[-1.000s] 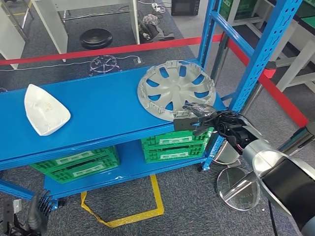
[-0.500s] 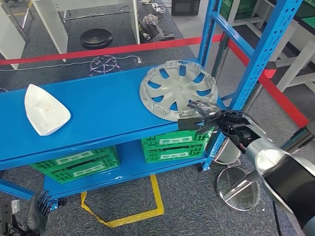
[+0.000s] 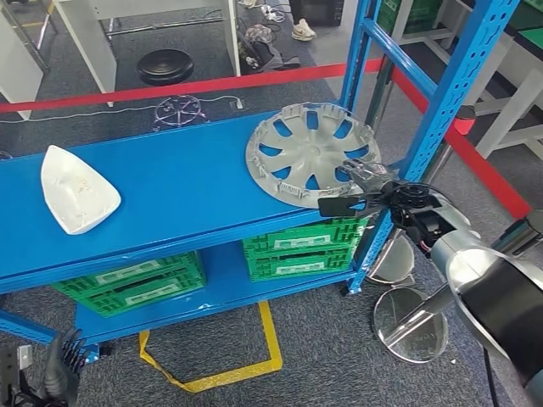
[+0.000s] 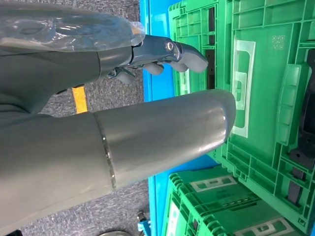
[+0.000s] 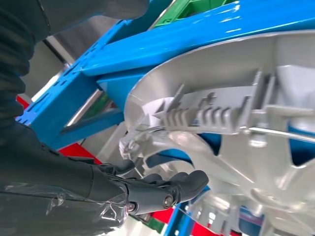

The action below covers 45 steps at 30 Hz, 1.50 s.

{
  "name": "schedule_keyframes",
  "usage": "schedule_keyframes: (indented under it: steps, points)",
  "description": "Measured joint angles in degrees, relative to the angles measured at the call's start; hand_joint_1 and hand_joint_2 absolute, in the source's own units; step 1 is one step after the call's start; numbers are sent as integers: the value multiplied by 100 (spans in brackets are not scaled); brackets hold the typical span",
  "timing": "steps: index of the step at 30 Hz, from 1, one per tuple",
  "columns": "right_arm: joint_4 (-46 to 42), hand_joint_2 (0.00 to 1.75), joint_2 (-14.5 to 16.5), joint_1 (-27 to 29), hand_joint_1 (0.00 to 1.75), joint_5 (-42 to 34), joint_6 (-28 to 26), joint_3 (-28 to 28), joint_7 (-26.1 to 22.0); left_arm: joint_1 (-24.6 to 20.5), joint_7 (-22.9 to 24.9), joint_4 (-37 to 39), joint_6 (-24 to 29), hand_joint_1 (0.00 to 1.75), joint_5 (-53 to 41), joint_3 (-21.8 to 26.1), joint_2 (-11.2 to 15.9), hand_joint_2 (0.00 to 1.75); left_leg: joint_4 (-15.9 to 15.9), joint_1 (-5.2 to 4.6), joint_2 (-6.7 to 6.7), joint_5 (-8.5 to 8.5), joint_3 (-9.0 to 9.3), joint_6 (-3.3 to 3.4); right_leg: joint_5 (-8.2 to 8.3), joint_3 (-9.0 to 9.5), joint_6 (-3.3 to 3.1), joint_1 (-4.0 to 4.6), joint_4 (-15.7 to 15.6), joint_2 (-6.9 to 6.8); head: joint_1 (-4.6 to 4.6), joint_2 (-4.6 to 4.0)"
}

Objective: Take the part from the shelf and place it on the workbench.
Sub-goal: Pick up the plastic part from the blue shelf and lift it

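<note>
Since the frame 1 s earlier, the hubcap [image 3: 312, 153] had slid a little toward the shelf's [image 3: 173, 191] right end and its near edge still lay flat; the right hand [image 3: 359, 191] had moved with it, further right and slightly back along the shelf front; a shoe [image 3: 303, 30] had come into sight on the far floor; the white part [image 3: 76, 188] at the left of the shelf had stayed put.

The hubcap's near-right rim was hidden behind the right hand in the head view; the right arm was cut off by the picture's lower right corner; the left hand [image 3: 61, 371] was partly cut off at the bottom left, low beside the shelf's lower level, and its dark fingers were too small to read there.

In the right wrist view the right hand [image 5: 148, 189] had its fingers [image 5: 185, 183] reaching out over the hubcap's [image 5: 230, 113] upper side; whether the thumb pressed from the other side could not be told, so a firm grip could not be confirmed. The hubcap sat on the shelf's top level, its rim overhanging the front edge. In the left wrist view the left hand [image 4: 122, 118] held nothing, thumb and fingers [image 4: 185, 54] apart, near the green crates [image 4: 260, 98].
</note>
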Motion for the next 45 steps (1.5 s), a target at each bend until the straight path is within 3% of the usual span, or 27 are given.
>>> schedule_keyframes:
  steps: [8,28,45]
  points:
    - [-17,175,300,47,0,101,-9,66,-31,1,-4,-2,22,0,99,-132,-37,0,0,1,-5,0,0,0,0,0,0,1,0,-2,-1,0]
    - [-28,175,635,106,0,183,42,170,-47,-7,39,-16,4,0,210,-451,-48,0,0,0,1,0,1,0,0,-2,-1,0,0,1,-2,0]
    - [47,175,666,164,0,276,264,208,223,-16,80,-73,21,0,322,-648,-45,0,1,0,4,0,2,0,0,-4,-1,1,-1,7,-2,0]
